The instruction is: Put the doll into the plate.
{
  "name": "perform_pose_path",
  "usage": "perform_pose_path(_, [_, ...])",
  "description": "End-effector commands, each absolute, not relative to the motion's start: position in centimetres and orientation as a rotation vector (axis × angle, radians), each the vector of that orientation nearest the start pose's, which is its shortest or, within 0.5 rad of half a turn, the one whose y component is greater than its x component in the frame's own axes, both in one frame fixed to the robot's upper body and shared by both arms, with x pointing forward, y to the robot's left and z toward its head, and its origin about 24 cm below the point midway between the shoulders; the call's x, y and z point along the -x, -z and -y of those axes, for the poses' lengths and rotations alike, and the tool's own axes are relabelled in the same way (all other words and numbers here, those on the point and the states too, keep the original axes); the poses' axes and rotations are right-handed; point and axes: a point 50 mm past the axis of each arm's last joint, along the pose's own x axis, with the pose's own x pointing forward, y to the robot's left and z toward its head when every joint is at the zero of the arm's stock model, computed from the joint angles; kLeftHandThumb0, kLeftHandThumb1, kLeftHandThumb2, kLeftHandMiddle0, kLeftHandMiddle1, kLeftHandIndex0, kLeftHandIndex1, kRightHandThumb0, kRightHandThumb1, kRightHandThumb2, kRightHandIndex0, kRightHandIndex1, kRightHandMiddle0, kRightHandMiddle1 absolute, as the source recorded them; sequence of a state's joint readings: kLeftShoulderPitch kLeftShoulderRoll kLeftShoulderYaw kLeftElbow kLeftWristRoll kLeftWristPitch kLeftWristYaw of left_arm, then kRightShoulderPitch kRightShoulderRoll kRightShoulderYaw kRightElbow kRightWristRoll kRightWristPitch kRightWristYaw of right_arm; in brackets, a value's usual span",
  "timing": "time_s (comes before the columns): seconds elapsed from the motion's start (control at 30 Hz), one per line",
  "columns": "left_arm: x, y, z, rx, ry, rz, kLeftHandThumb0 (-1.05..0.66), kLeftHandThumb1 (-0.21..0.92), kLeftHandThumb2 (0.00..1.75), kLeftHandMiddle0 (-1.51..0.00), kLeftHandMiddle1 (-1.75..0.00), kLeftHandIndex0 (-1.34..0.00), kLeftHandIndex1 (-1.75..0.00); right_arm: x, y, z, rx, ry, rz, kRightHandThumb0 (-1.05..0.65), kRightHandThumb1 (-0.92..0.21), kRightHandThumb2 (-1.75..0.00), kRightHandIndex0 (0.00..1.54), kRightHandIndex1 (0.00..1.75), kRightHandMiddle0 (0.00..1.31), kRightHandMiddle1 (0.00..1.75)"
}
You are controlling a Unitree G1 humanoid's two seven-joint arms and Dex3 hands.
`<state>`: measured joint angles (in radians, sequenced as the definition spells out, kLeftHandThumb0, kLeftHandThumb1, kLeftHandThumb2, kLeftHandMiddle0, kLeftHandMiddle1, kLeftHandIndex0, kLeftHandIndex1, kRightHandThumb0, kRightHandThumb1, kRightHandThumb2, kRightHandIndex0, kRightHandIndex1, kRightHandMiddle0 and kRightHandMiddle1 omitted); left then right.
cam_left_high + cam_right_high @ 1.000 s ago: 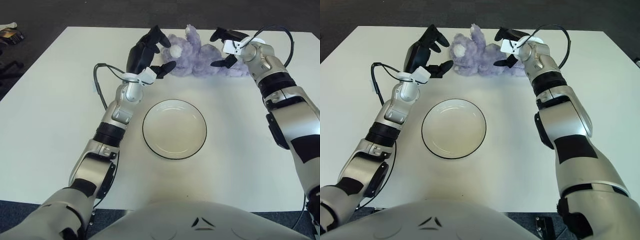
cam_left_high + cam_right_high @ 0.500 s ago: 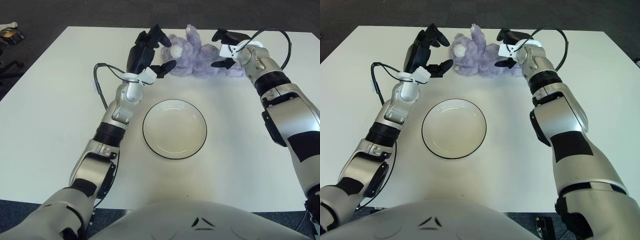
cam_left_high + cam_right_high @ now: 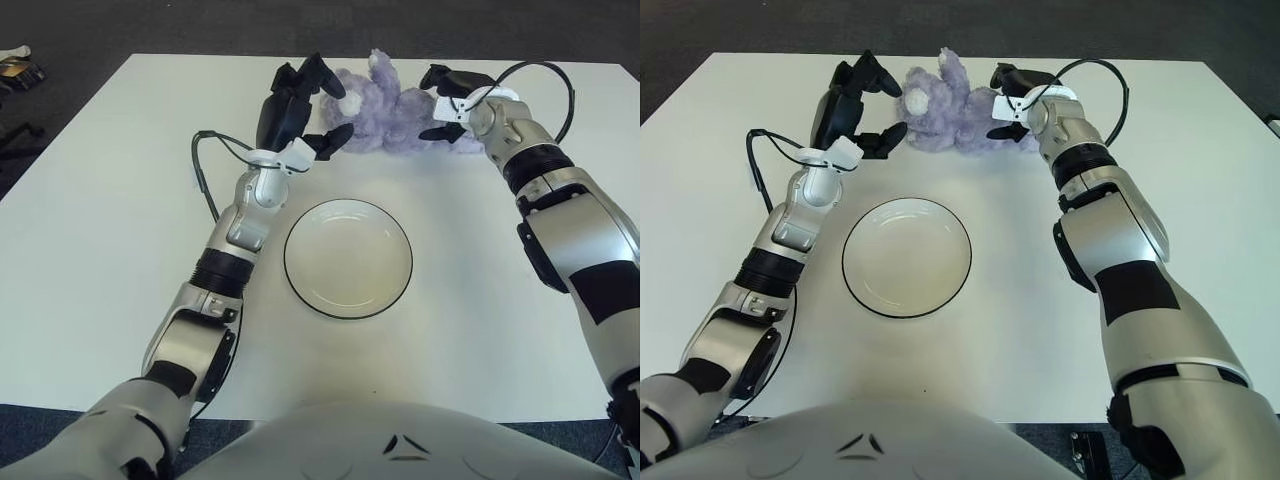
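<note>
A purple plush doll [image 3: 390, 110] lies on its side near the far edge of the white table, its white muzzle toward the left. My left hand [image 3: 305, 105] hovers at the doll's head end with fingers spread, just short of the plush. At the doll's right end my right hand [image 3: 447, 100] has its fingers spread around the plush, thumb low and fingers above. A white plate with a dark rim [image 3: 348, 257] sits in the middle of the table, nearer to me than the doll, with nothing in it.
The white table [image 3: 100, 260] is bare on the left and right of the plate. Dark carpet lies beyond the far edge. A black cable [image 3: 203, 165] loops from my left forearm over the table.
Both hands have barely moved at the doll's ends: the right hand sank slightly, the left hand rose slightly. The doll and plate stayed put.
</note>
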<state>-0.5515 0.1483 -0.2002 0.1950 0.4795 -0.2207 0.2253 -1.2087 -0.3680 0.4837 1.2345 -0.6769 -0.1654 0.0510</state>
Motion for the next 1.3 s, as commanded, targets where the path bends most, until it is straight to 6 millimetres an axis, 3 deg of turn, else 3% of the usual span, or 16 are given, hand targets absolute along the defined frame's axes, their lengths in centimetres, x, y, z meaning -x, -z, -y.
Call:
perform_pose_path(0.0, [-32.4, -16.7, -9.1, -0.594, 0.06, 0.656, -0.41, 0.56, 1.0, -0.09, -1.59, -0.41, -1.75, -42.4, -17.3, 14.1, 1.436, -0.287, 0.074, -0.86, -0.44, -0.86, 0.55, 1.74, 0.0, 0.83])
perform_pose_path(0.07, [-32.4, -16.7, -9.1, -0.587, 0.057, 0.645, -0.41, 0.56, 1.0, -0.07, -1.6, -0.41, -1.75, -42.4, -16.9, 13.8, 1.44, -0.299, 0.059, -0.85, -0.43, -0.87, 0.49, 1.72, 0.0, 0.81])
perform_pose_path(0.13, [-32.4, -16.6, -9.1, -0.579, 0.052, 0.636, -0.41, 0.55, 1.01, -0.07, -1.62, -0.42, -1.75, -42.3, -16.5, 13.6, 1.437, -0.311, 0.042, -0.81, -0.41, -0.89, 0.38, 1.58, 0.0, 0.78])
perform_pose_path(0.2, [-32.5, -16.6, -9.1, -0.573, 0.048, 0.63, -0.41, 0.55, 1.01, -0.06, -1.64, -0.42, -1.75, -42.3, -16.2, 13.5, 1.43, -0.323, 0.026, -0.75, -0.38, -0.94, 0.18, 1.29, 0.0, 0.73])
perform_pose_path(0.3, [-32.5, -16.6, -9.1, -0.567, 0.043, 0.625, -0.41, 0.55, 1.01, -0.07, -1.65, -0.42, -1.75, -42.3, -16.0, 13.4, 1.41, -0.343, 0.004, -0.7, -0.35, -0.98, 0.07, 1.07, 0.0, 0.7])
perform_pose_path(0.43, [-32.6, -16.5, -9.2, -0.556, 0.04, 0.615, -0.41, 0.55, 1.02, -0.1, -1.68, -0.42, -1.75, -42.2, -15.5, 13.0, 1.393, -0.378, -0.027, -0.66, -0.32, -1.01, 0.02, 0.96, 0.0, 0.71])
perform_pose_path(0.9, [-32.9, -16.1, -9.6, -0.527, 0.031, 0.6, -0.42, 0.52, 1.05, -0.23, -1.75, -0.44, -1.75, -41.7, -13.4, 12.6, 1.288, -0.44, -0.124, -0.62, -0.29, -1.05, 0.0, 0.87, 0.0, 0.77])
perform_pose_path(1.27, [-33.1, -15.9, -9.8, -0.498, 0.025, 0.598, -0.41, 0.54, 1.02, -0.23, -1.75, -0.43, -1.75, -41.3, -12.1, 12.7, 1.262, -0.447, -0.164, -0.54, -0.24, -1.12, 0.08, 1.15, 0.0, 0.99])
